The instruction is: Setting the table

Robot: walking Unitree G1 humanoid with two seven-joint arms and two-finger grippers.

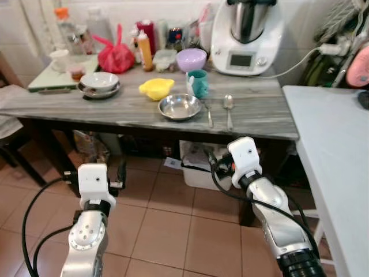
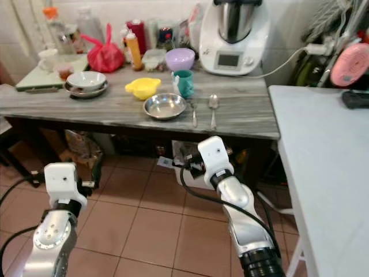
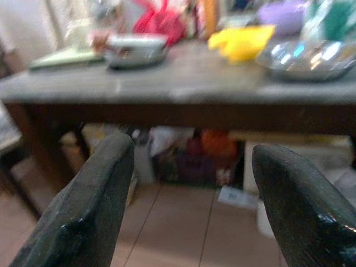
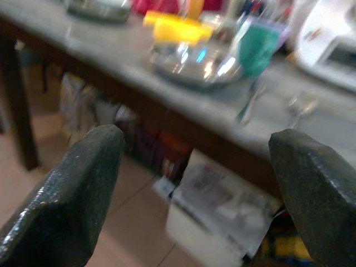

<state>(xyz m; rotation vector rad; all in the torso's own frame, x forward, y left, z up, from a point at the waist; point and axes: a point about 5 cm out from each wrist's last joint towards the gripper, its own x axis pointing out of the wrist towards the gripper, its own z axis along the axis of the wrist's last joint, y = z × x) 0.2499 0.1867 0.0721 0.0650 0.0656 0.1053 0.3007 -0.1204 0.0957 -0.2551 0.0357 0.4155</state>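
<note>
just above table height we hold both grippers, short of the grey wood-grain table point(image 1: 132, 109), so we judge this as the step of moving away, the place setting already laid.

starting at our left: the left gripper point(image 3: 189, 194) hovers over the tiled floor, fingers spread wide and grasping nothing. up on the table's left end sits a stack of shallow bowls point(image 1: 99, 84), white over steel, with a knotted red plastic bag point(image 1: 116, 56) behind.

moving along, a yellow plastic dish point(image 1: 156, 88), bright and irregular in outline, lies just beside the round, shiny steel bowl point(image 1: 180, 107) near the front edge. behind that bowl stands a teal mug point(image 1: 198, 83), glossy, and further back a lilac bowl point(image 1: 191, 59).

right of the steel bowl lie a fork point(image 1: 208, 113) and a spoon point(image 1: 228, 107), slim polished metal, side by side and apart from the bowl.

the right gripper point(image 4: 194, 167) sits before that cutlery, fingers released wide, empty. at the back stands a white kitchen machine point(image 1: 247, 36).

next move, we reckon: turn away from the table and leave the place setting as it is. thin, flat cutlery on a hard top is likely fiddly to pinch.
</note>
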